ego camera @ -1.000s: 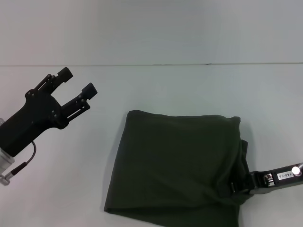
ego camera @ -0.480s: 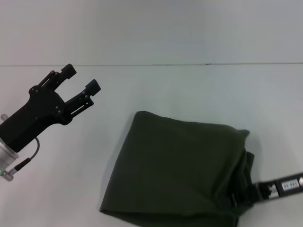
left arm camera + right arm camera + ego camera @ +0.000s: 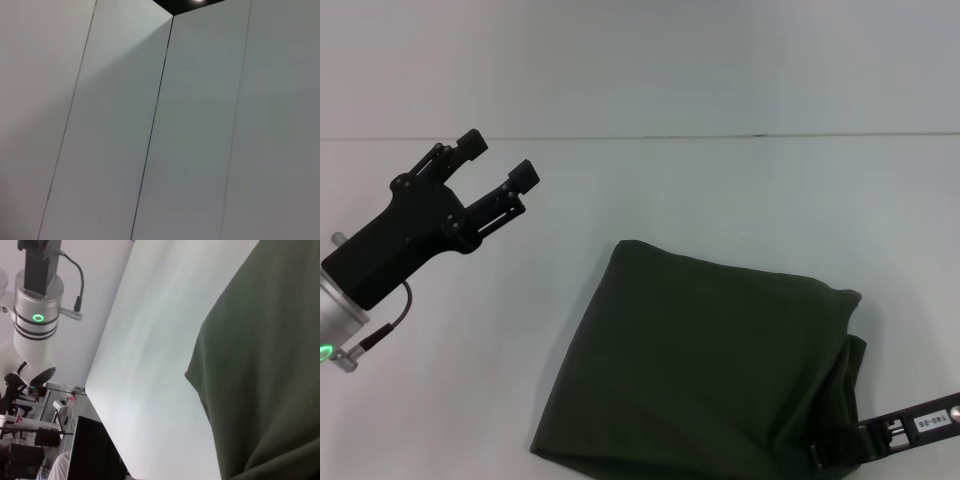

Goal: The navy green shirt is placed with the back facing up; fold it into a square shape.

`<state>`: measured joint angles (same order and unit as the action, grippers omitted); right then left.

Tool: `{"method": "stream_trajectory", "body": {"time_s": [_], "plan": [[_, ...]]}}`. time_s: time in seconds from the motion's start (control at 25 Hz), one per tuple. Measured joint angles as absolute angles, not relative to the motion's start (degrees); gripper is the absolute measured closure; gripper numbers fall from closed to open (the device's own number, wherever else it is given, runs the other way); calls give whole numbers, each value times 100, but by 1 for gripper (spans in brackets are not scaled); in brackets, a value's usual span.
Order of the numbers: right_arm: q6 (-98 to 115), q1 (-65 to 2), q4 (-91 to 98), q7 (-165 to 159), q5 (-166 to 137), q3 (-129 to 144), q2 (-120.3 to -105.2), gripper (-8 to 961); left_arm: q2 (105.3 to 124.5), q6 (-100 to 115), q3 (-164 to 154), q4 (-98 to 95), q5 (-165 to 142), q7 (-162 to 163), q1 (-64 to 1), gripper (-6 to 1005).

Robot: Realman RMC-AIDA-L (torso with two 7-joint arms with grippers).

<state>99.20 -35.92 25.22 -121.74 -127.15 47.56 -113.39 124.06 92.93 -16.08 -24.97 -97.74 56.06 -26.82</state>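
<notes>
On the white matte tabletop (image 3: 740,190), the large dark olive-green cotton shirt (image 3: 710,370) lies folded into a rough four-sided bundle, occupying the near right part of the head view. Its plain side faces up (no lettering is visible). The far edge runs at a slant from the upper left corner down toward the right, the left edge slopes toward the near side, and the right side shows stacked layers forming a thick, slightly bulged fold. The near edge runs out of the head view.

The black right gripper (image 3: 835,452) sits at the near right corner of the bundle, touching the layered cloth edge; only part of its body with a white label shows, and its fingers clamp the cloth. The right wrist view shows the shirt (image 3: 265,365) as a dark green mass draped over the pale tabletop (image 3: 150,380), with the silver wrist of the other arm farther off.

The black left gripper (image 3: 498,165) hangs above the table at the far left, well apart from the shirt, its two fingers spread and holding nothing. The left wrist view shows only pale wall panels (image 3: 200,130).
</notes>
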Motion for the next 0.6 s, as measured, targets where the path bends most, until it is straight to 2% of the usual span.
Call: {"method": "stream_trajectory", "body": {"time_s": [0.12,0.6], "plan": [[9936,-3522,2535,-12121,-12678,4689,-11312,877,12412,9254,-1609,-2495,-9774,5610,-2704,123],[10140,-2957,2548,-11790,-12665,3929,-11211,600,12406,9278,-1608,-2449,-9758,5681,-2756,123]]}}
